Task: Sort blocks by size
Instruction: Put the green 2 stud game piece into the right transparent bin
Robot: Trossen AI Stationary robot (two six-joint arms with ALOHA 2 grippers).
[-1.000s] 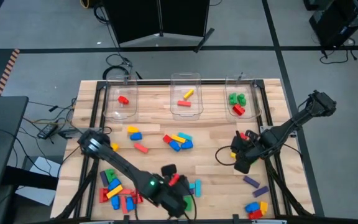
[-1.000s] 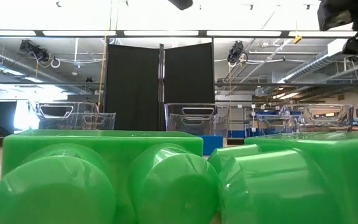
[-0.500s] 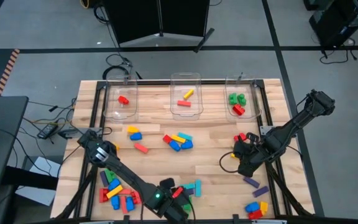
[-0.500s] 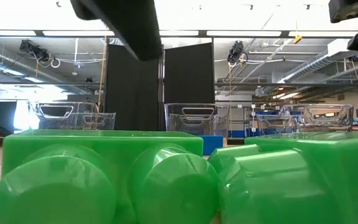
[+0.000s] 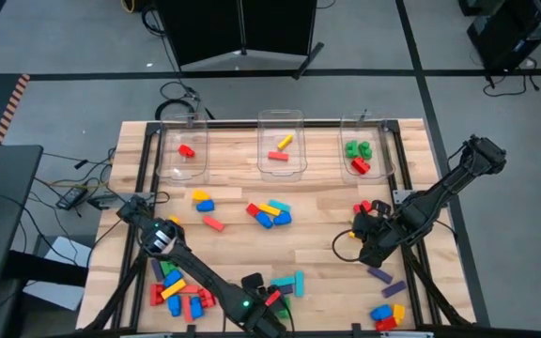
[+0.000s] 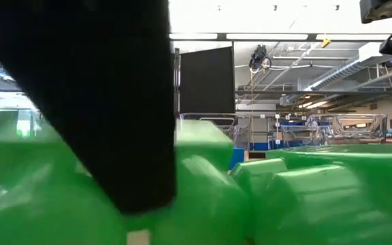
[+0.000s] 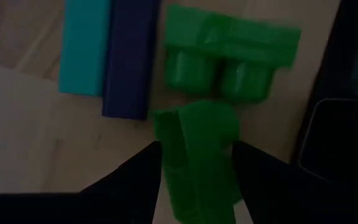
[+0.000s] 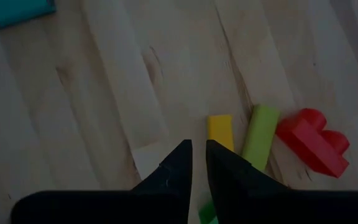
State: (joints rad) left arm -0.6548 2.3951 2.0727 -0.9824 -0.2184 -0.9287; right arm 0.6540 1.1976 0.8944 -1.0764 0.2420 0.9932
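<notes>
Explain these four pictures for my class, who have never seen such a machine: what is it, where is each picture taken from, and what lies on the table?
It is a robot with two dark arms at a wooden table, sorting toy blocks by size. One picture looks straight down on everything. One sits at table height, mostly blocked by green blocks and a dark arm. Two come from cameras on the arms' wrists.

Coloured blocks lie scattered on the table; some already sit in three clear bins along the far edge.

The left gripper is at the near edge, its fingers either side of a green block, so a grasp looks under way. The right gripper, at the right side, is shut and holds nothing, above yellow, green and red blocks.
</notes>
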